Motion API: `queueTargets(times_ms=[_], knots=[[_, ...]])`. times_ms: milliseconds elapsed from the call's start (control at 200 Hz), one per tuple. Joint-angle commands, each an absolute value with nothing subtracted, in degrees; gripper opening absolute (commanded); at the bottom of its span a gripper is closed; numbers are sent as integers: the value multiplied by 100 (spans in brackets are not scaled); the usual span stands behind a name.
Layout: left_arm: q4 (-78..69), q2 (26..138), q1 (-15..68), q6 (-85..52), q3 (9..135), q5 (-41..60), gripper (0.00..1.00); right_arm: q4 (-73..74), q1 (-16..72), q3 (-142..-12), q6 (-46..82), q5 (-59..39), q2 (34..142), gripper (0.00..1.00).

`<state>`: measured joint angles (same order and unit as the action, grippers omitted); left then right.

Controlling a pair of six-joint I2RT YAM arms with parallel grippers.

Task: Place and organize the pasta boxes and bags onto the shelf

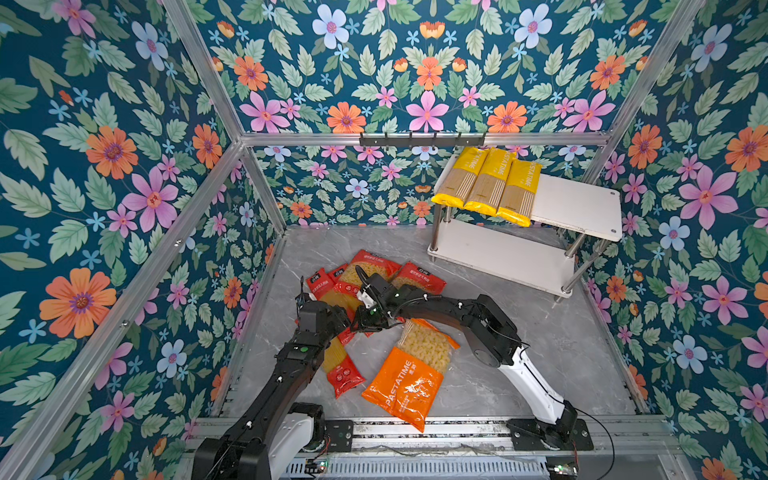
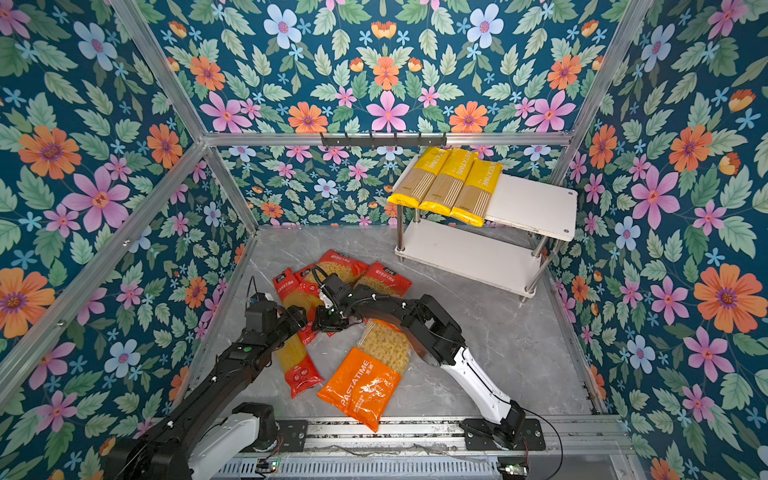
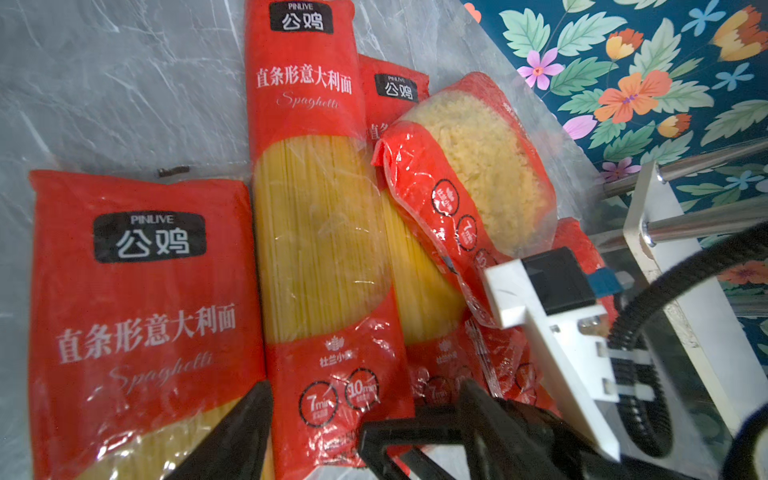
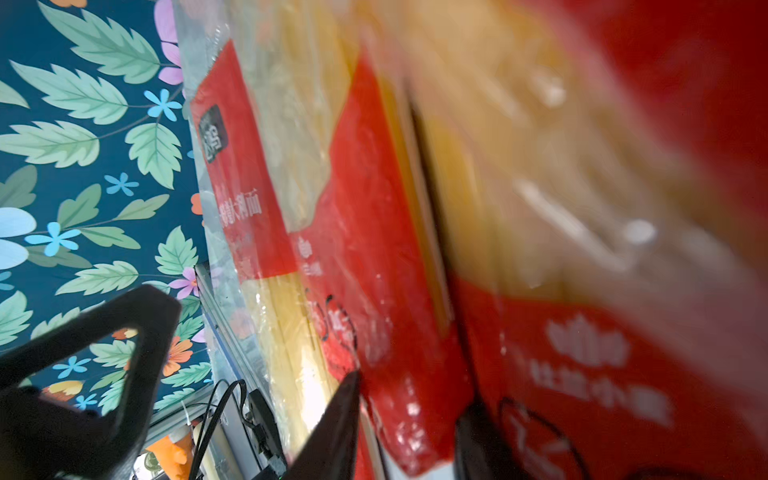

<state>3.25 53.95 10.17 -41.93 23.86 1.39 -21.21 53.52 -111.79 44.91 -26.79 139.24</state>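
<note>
In a top view, three yellow PASTATIME spaghetti packs lie on the shelf; the red packs lie on the tabletop under both arms. Left wrist view: the left end effector is partly open above the middle red spaghetti pack. Right wrist view: the right end effector is half open, one finger touching a blurry red pack.

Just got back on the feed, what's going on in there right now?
Three yellow PASTATIME spaghetti packs lie side by side on the shelf's top board. Both arms bend over the pile of red packs on the table. The right gripper has its jaws around a red spaghetti pack's edge, grip unclear; the left gripper hangs open above the pile. The orange macaroni pack lies beside it.
</note>
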Motion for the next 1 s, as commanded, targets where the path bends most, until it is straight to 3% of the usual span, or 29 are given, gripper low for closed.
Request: queueTargets(times_ms=[0,165,400,805,995], knots=[[201,5356,1011,-4285,2490,198,73,-2296,5354,-11246,4451,-2725,13887,21],[519,5046,1011,-4210,2711,72,73,-2289,5354,-11050,4240,-2831,13391,8],[831,4791,1011,-4123,3259,155,73,-2653,5322,-10285,3674,-3032,12308,1],[225,5049,1171,-4464,3251,767,70,-2645,4449,-6492,3559,-3182,9125,0],[-259,5421,2122,-4774,3055,507,69,-2340,4227,-5044,4266,-3260,7980,0]])
